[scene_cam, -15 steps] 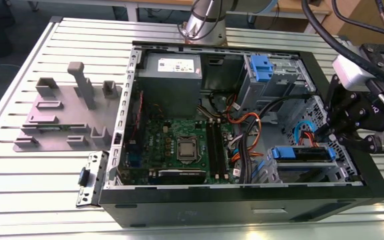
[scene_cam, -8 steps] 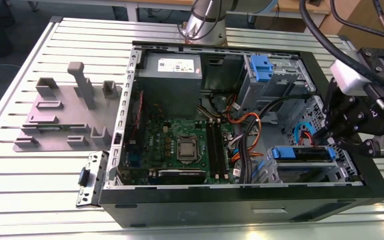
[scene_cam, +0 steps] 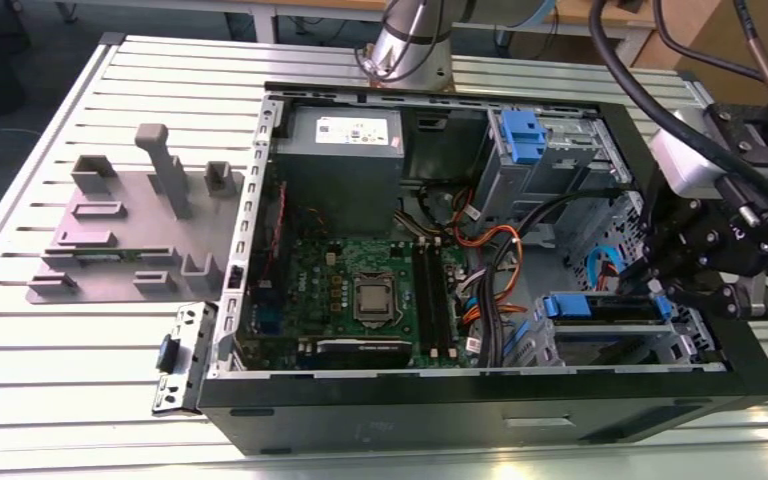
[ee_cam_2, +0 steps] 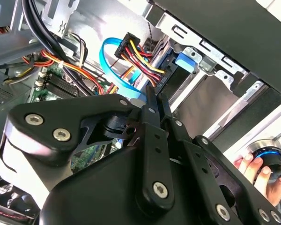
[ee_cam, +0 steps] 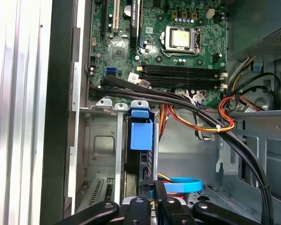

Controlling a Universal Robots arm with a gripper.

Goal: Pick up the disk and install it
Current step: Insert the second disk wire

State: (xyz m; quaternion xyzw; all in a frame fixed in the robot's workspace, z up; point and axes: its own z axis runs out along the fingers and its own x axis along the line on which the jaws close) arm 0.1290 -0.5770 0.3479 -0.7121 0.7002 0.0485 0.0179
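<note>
the gripper (scene_cam: 660, 285) hangs over the open computer case (scene_cam: 491, 410) on the slatted desk (scene_cam: 37, 380), at the drive bays on the exterior view's right. its fingers (ee_cam_2: 152, 105) look pressed together, pinching nothing. the disk (scene_cam: 604, 308) sits in the lower bay, its blue bracket facing up, just beside the gripper. a grey stand (scene_cam: 131, 235) rests on the desk at the exterior view's left.
</note>
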